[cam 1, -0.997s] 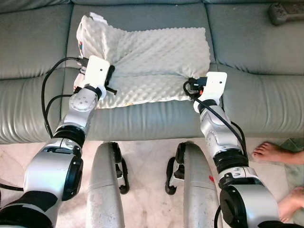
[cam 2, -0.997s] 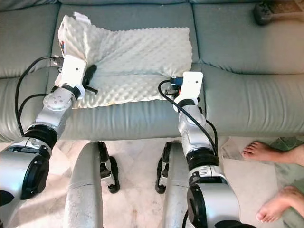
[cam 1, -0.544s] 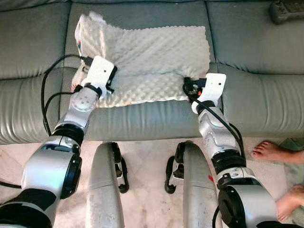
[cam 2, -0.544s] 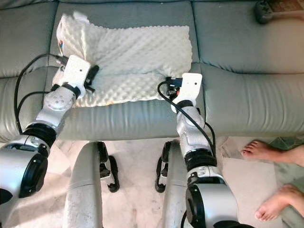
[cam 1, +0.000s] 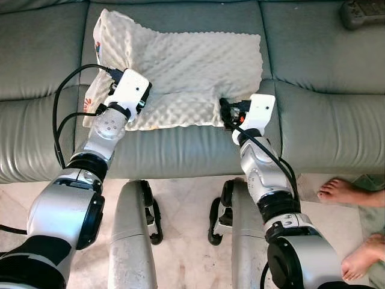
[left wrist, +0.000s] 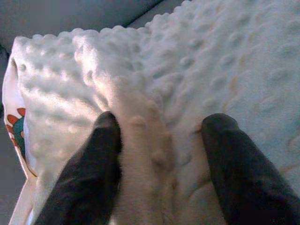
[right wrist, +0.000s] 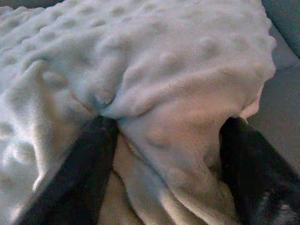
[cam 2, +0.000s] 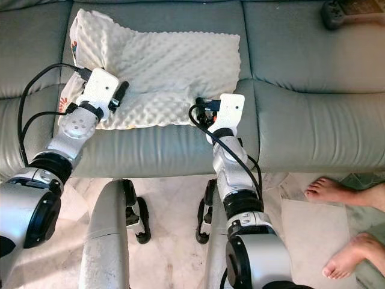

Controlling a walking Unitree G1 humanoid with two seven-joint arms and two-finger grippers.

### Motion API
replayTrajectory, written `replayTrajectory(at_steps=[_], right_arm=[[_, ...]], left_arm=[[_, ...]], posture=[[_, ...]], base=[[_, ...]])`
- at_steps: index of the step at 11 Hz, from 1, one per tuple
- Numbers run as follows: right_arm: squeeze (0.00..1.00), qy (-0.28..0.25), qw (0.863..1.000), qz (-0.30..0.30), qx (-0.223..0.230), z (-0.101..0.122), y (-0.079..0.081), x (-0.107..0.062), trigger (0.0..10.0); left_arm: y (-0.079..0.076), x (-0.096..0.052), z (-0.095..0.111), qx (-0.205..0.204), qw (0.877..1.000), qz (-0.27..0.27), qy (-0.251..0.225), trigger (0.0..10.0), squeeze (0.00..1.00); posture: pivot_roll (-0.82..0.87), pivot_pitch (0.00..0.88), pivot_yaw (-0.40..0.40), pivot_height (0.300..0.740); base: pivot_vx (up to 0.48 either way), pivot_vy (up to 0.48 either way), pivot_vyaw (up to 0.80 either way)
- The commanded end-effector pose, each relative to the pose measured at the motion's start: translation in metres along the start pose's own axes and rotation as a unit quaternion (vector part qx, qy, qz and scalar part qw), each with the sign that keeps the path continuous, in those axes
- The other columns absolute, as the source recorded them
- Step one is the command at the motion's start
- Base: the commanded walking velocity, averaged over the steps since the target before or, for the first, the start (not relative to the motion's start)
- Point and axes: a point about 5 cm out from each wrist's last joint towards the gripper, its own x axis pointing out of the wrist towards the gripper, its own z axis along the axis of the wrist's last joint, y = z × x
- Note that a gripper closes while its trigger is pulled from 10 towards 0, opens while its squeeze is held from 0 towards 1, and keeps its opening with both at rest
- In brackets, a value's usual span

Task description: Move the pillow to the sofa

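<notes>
The pillow (cam 1: 192,66) is a white, bumpy, limp cushion with a coloured print at its left edge. It lies on the middle seat of the grey sofa (cam 1: 337,114). My left gripper (cam 1: 143,100) is at the pillow's front left part, its two black fingers (left wrist: 91,178) pinching a fold of the fabric. At the pillow's front right corner is my right gripper (cam 1: 224,112), where a bunched fold sits between its fingers (right wrist: 79,173). Both arms reach forward over the seat's front edge.
A black controller (cam 1: 363,13) lies on the sofa at the far right. A person's bare feet (cam 1: 346,192) stand on the tiled floor to my right. My own legs (cam 1: 129,241) are just in front of the sofa's front edge.
My left gripper has barely moved, and the pillow still lies in about the same place on the seat. My right gripper has shifted to the left.
</notes>
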Motion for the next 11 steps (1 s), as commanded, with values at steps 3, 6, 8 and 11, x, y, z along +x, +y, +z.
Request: replayTrajectory(at_steps=[3,6,8,11], right_arm=[[1.00,0.036,0.999,0.009,-0.009,-0.020,-0.002,-0.010,10.0],[1.00,0.012,1.000,-0.011,-0.024,-0.011,-0.014,-0.021,10.0],[1.00,0.008,0.999,-0.011,-0.035,-0.013,-0.018,-0.035,10.0],[1.00,0.015,0.998,-0.018,-0.053,-0.021,-0.029,-0.068,10.0]], left_arm=[[-0.010,-0.008,-0.018,-0.015,0.999,-0.012,0.034,10.0,1.00],[-0.007,-0.015,-0.028,-0.047,0.998,0.009,0.043,10.0,1.00],[-0.007,-0.022,-0.038,-0.066,0.996,0.019,0.056,10.0,1.00],[-0.007,-0.045,-0.053,-0.121,0.990,0.058,0.031,10.0,1.00]], posture=[[-0.06,0.418,-0.018,0.615],[-0.06,0.360,-0.028,0.615],[-0.06,0.313,-0.028,0.615],[-0.07,0.190,-0.017,0.615]], base=[[0.000,0.000,0.00],[0.000,0.000,0.00],[0.000,0.000,0.00],[0.000,0.000,0.00]])
